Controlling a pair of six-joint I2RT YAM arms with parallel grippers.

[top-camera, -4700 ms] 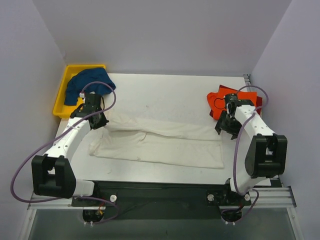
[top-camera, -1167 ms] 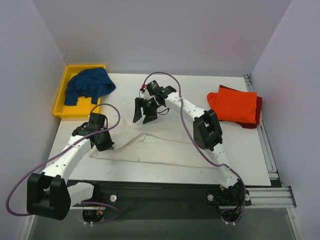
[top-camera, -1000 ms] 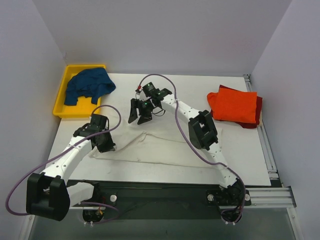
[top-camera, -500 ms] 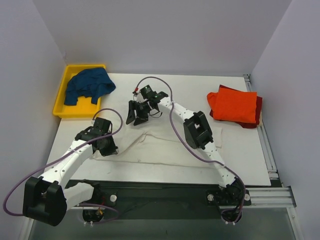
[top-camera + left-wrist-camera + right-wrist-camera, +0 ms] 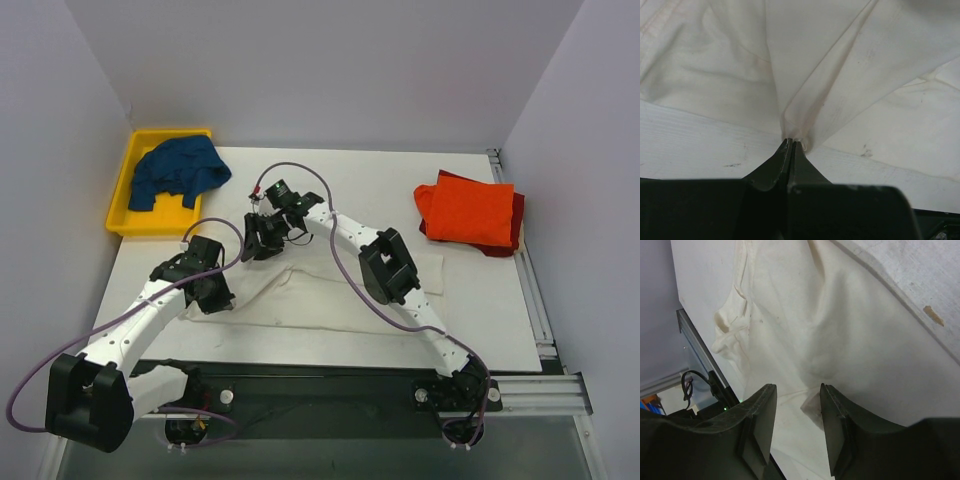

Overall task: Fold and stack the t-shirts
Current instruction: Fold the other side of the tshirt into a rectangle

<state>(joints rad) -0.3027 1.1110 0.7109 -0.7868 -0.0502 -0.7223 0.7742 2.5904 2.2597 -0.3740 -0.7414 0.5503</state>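
White surface [image 5: 380,190], an off-white shirt [image 5: 330,295] lying across its front half.
From above, the left fingers [image 5: 212,292] sat at the shirt's left edge and the right fingers [image 5: 262,238] at its far edge; an orange shirt [image 5: 468,212] lay far right, a blue shirt [image 5: 180,168] in the bin [image 5: 128,170]. The left wrist view showed fingers pressed together, pinching a cloth fold. The right wrist view showed fingers spread, a fold between them.

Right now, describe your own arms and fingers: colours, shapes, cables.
Both the left arm and right arm are slim white links joined by blocky black joint housings, with a thin purple cable looping loosely along each. The left fingers are black, tapering to narrow tips; the right fingers are black, broad and flat-faced. No markings are legible.
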